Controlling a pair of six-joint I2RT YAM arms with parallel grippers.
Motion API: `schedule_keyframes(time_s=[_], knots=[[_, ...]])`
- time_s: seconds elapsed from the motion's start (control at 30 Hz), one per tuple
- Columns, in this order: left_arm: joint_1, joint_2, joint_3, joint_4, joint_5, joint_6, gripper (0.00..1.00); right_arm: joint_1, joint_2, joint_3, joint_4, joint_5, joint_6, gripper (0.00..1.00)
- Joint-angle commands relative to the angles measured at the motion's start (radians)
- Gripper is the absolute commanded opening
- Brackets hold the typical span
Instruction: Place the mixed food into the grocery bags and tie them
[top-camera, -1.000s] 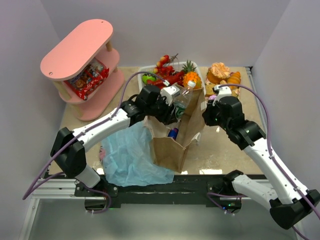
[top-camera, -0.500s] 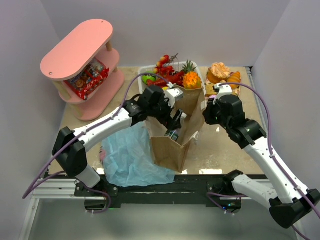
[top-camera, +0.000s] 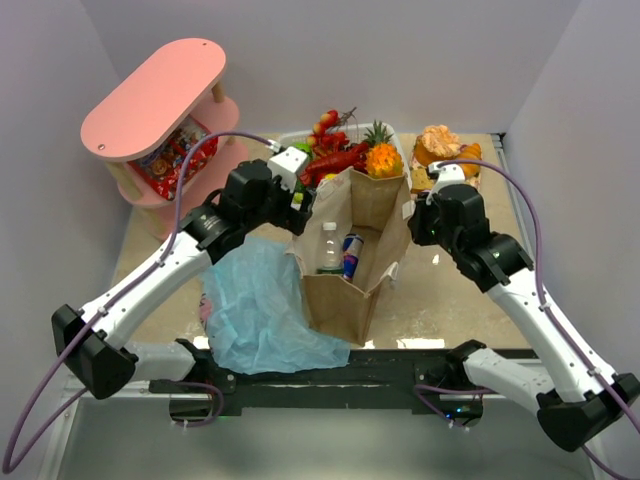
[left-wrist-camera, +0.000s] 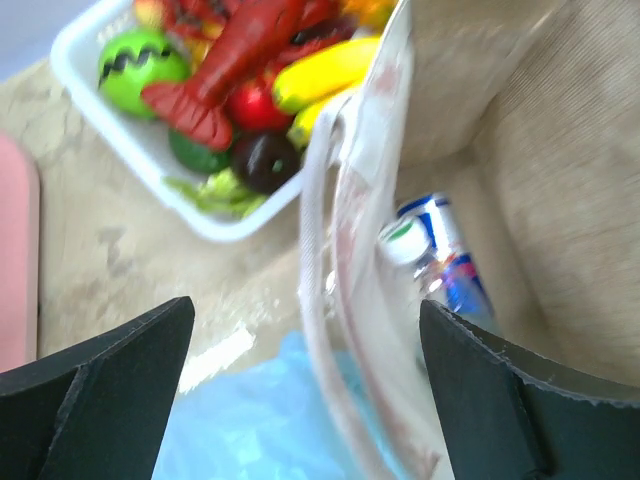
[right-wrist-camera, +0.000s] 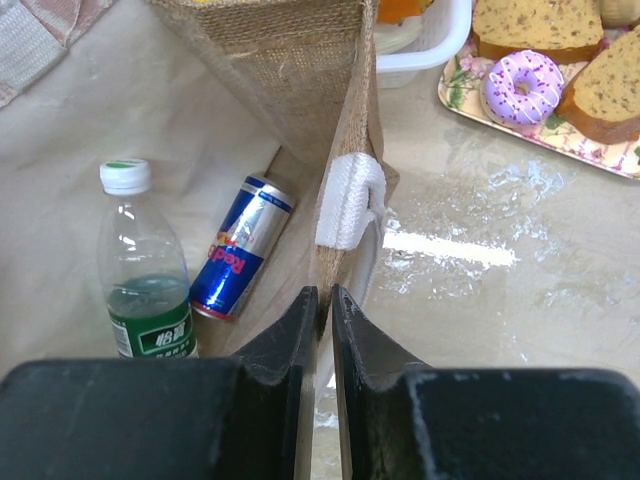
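Right tool tight on paper bag

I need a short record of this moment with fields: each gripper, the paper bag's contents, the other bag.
left gripper: open, empty, over the brown paper bag's left rim
right gripper: shut on that bag's right edge
inside paper bag: green-labelled bottle, blue can
light-blue plastic bag: on the table, left of the paper bag
white basket: red lobster, banana, other toy food
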Motion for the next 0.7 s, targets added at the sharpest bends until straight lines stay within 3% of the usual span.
schedule_keyframes(time_s=[0.0, 0.07, 0.17, 0.2, 0.27, 0.3, 0.37, 0.5, 0.67], knots=[[-0.001, -0.039, -0.080, -0.003, -0.023, -0.032, 1.00, -0.003, 0.020, 0.055, 0.002, 0.031, -0.022, 0.14], [-0.001, -0.047, -0.103, 0.006, -0.003, -0.038, 1.00, -0.002, 0.023, 0.059, 0.009, 0.028, -0.019, 0.14], [0.002, -0.047, -0.167, 0.062, 0.107, -0.048, 0.81, -0.002, 0.030, 0.052, 0.025, 0.017, -0.014, 0.14], [0.003, -0.044, -0.187, 0.076, 0.156, -0.053, 0.62, -0.002, 0.033, 0.060, 0.026, 0.016, -0.014, 0.13], [0.009, -0.033, -0.192, 0.113, 0.167, -0.064, 0.36, -0.003, 0.052, 0.080, 0.025, 0.013, -0.028, 0.11], [0.012, -0.031, -0.178, 0.128, 0.152, -0.065, 0.18, -0.003, 0.061, 0.116, 0.020, 0.016, -0.040, 0.10], [0.018, -0.031, -0.147, 0.165, 0.133, -0.065, 0.04, -0.002, 0.078, 0.166, 0.011, 0.034, -0.075, 0.06], [0.018, -0.048, -0.081, 0.257, 0.167, -0.062, 0.00, -0.002, 0.110, 0.287, 0.002, 0.073, -0.097, 0.06], [0.017, -0.027, -0.109, 0.324, 0.190, -0.058, 0.00, -0.002, 0.098, 0.237, 0.063, 0.097, -0.085, 0.08]])
